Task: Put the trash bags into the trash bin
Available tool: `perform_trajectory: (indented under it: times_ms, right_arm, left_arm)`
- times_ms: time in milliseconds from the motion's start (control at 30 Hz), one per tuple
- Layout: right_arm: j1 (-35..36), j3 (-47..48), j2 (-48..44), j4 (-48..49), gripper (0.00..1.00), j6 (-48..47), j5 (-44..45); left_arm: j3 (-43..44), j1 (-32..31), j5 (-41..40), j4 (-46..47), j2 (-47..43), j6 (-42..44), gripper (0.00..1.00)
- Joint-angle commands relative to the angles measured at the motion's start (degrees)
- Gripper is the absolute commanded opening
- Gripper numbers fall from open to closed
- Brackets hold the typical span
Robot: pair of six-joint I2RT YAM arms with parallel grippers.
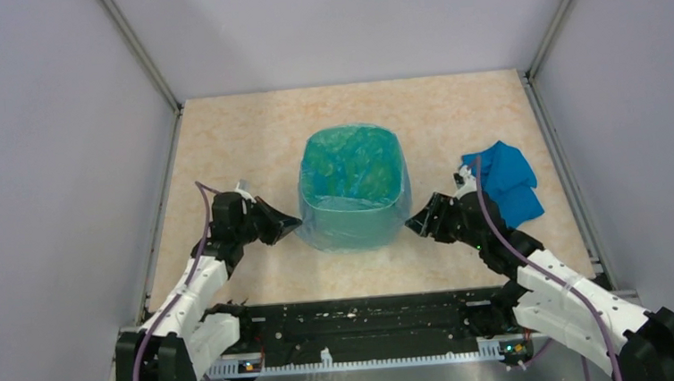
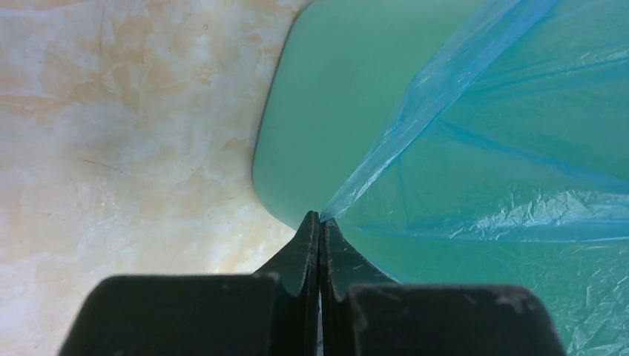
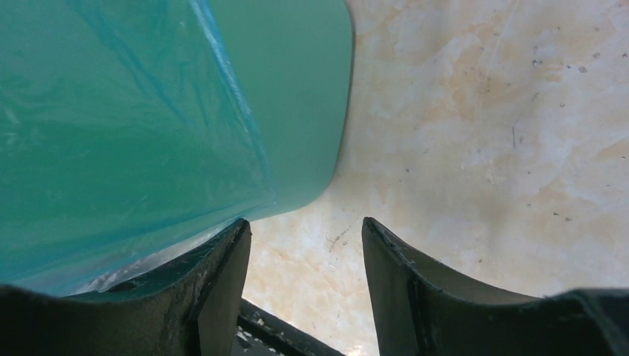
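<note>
The mint-green trash bin stands upright mid-table. The light blue trash bag lines its inside and drapes over the rim down the outer walls. My left gripper is at the bin's near left corner, shut on a pulled-out edge of the bag. In the left wrist view the film runs taut into the closed gripper beside the bare bin wall. My right gripper is open and empty at the bin's near right corner. In the right wrist view the gripper is open; its left finger lies against the bag on the bin.
A crumpled deeper blue bundle lies on the table right of the bin, just behind my right arm. Grey walls enclose the table on the left, right and back. A black rail runs along the near edge.
</note>
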Motion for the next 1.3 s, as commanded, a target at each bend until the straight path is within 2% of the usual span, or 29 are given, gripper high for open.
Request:
perform_trajectory:
  times_ms: [0,200,367,500,633,833,967,1033,1267]
  right_arm:
    - [-0.36,3.81,-2.48,0.44,0.57,0.07,0.52]
    - [-0.43,16.42,-3.52,-13.73,0.58,-7.26,6.81]
    - [-0.33,26.73,-0.09,-18.77,0.59,-12.16,6.75]
    - [0.79,38.38,7.99,-22.42,0.59,-17.18,5.37]
    - [6.39,50.64,16.8,-26.3,0.59,-22.08,10.57]
    - [12.37,65.08,32.1,-30.63,0.59,-27.93,12.61]
    - [15.89,70.7,40.87,-32.87,0.59,-30.77,13.16]
    - [17.01,72.1,44.4,-33.57,0.63,-31.98,13.43]
    - [18.26,71.53,50.44,-34.36,0.7,-34.94,12.07]
  left_arm:
    - [2.9,0.34,-1.66,0.98,1.95,5.73,0.0]
    - [2.84,0.25,-2.57,2.94,5.46,7.18,0.0]
    - [3.27,0.17,-3.6,4.12,8.29,7.88,0.0]
    - [4.14,0.16,-4.83,4.42,10.15,8.88,0.0]
    - [5.33,0.07,-6.19,3.98,12.21,10.44,0.0]
    - [6.2,-0.27,-6.4,5.64,14.18,10.53,0.0]
    - [5.32,-0.54,-6.71,6.64,14.86,10.34,0.0]
    - [4.76,-0.59,-6.57,7.19,15.01,10.07,0.0]
    - [3.37,-0.63,-6.64,7.34,14.79,9.92,0.0]
